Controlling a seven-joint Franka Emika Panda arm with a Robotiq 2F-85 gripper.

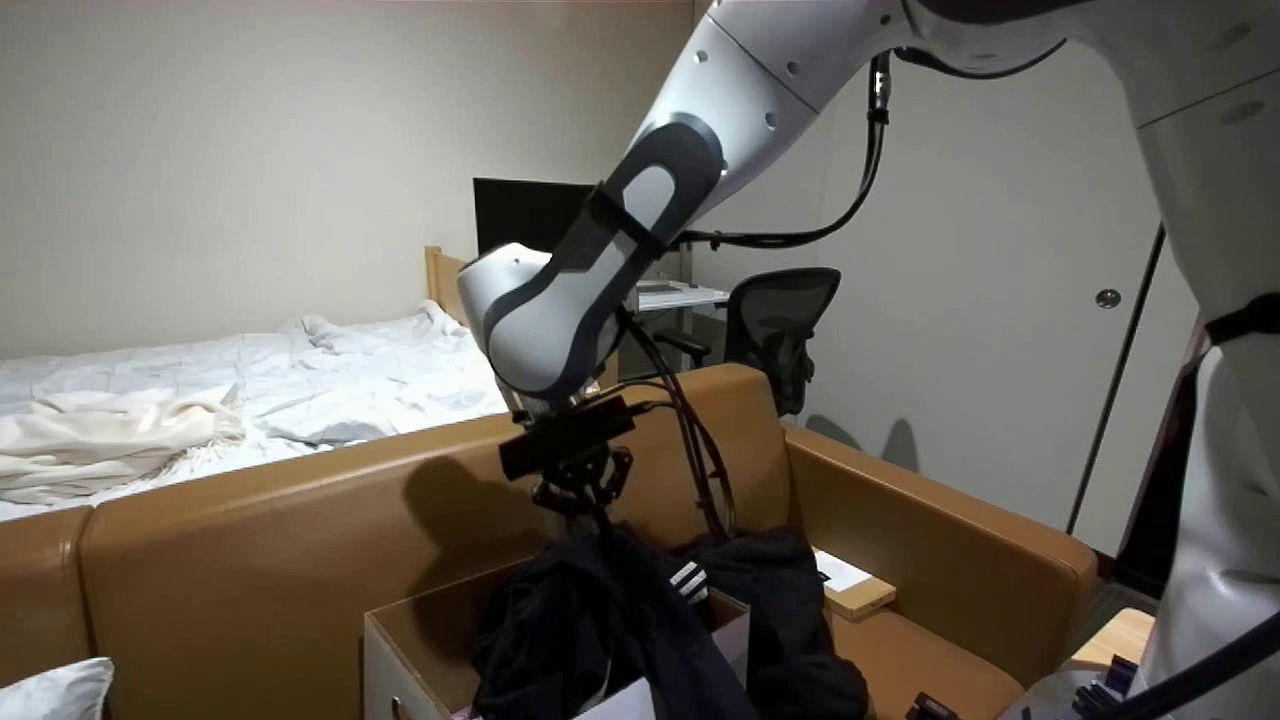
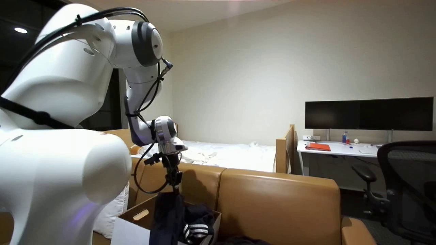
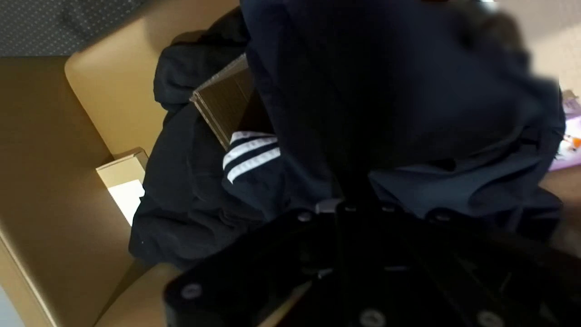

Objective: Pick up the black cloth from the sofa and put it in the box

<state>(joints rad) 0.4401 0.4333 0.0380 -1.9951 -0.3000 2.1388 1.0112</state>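
Toward six o'clock in an exterior view, the end effector (image 1: 598,508) pinches the cloth (image 1: 640,600) by its top, part in the box (image 1: 385,662), part draped outside it. It looks soft, limp and fairly light; a bunched fold should hold best.

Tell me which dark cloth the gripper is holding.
The navy cloth draped over the box, its top pinched in the gripper; the other cloth lies on the sofa beside the box, ungripped.
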